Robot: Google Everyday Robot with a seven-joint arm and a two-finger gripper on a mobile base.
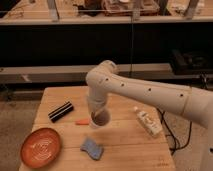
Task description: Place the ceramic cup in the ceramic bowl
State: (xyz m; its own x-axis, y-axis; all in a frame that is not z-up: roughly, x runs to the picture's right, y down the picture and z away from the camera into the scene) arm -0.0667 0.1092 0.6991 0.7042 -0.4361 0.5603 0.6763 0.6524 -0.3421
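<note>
The ceramic cup (pixel 99 119) is off-white with a brown inside and hangs tilted just above the middle of the wooden table (pixel 125 145). My gripper (pixel 97 110) reaches down from the white arm and is shut on the cup's upper rim. The ceramic bowl (pixel 41 147) is a shallow orange-red dish with a pale swirl. It sits at the table's front left corner, well to the left of and nearer than the cup.
A black striped bar (pixel 61 111) lies at the left of the table. A small orange stick (pixel 82 121) lies just left of the cup. A blue sponge (pixel 92 148) lies in front of the cup. A white labelled bottle (pixel 147 122) lies on its side at the right.
</note>
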